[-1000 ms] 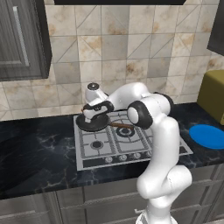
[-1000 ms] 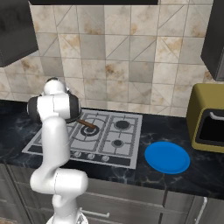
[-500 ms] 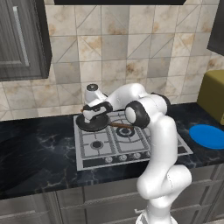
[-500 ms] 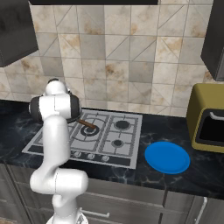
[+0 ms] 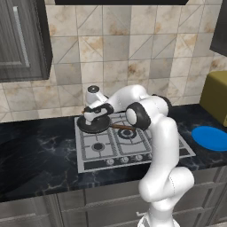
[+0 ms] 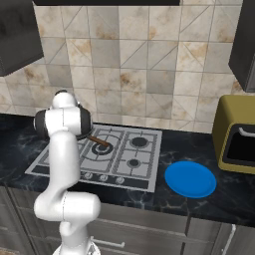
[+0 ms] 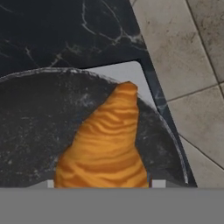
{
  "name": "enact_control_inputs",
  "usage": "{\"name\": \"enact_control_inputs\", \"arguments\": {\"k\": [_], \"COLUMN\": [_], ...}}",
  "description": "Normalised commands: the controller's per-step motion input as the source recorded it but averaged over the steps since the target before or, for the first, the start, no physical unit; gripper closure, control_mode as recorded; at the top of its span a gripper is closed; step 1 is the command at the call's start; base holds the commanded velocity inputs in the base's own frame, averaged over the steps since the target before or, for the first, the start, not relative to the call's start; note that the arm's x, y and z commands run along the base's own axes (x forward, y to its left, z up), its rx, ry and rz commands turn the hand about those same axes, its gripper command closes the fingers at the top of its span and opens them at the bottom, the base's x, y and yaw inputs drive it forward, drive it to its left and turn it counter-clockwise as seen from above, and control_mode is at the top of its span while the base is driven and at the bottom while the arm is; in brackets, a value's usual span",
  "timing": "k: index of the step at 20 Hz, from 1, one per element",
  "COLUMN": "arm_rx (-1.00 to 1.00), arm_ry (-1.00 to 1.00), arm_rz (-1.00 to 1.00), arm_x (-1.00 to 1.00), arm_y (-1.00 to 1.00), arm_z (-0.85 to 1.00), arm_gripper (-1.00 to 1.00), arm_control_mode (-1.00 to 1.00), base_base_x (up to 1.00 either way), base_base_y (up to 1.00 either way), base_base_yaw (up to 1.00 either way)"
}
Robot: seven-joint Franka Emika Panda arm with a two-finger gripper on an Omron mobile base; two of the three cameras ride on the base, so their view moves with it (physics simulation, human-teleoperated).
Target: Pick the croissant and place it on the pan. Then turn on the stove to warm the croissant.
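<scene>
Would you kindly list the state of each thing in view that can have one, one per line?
croissant: lying inside the pan, close under the claw.
pan: on the stove's back left burner, handle toward the middle of the stove.
stove: no flame visible at any burner.
plate: flat on the counter right of the stove, nothing on it.
claw: low over the pan; open or shut cannot be told.

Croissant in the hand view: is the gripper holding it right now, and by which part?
Cannot be told. The croissant lies over the pan, its near end at the frame's bottom, a fingertip on each side, but whether they grip it isn't clear.
</scene>
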Motion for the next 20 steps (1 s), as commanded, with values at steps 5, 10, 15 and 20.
{"name": "enact_control_inputs", "arguments": {"k": [5,10,15,20], "arm_rx": [0.0,0.0,0.0,0.0], "arm_ry": [0.0,0.0,-0.03,-0.05], "arm_rz": [0.0,0.0,0.0,0.0], "arm_x": [0.0,0.0,-0.07,-0.19], "arm_y": [-0.07,-0.1,0.03,0.11], "arm_z": [0.0,0.0,0.25,0.4], "arm_gripper": [-1.0,-1.0,-1.0,-1.0], "arm_control_mode": [-1.0,-1.0,-1.0,-1.0], "base_base_x": [0.0,0.0,0.0,0.0], "base_base_y": [0.0,0.0,0.0,0.0], "base_base_yaw": [0.0,0.0,0.0,0.0]}}
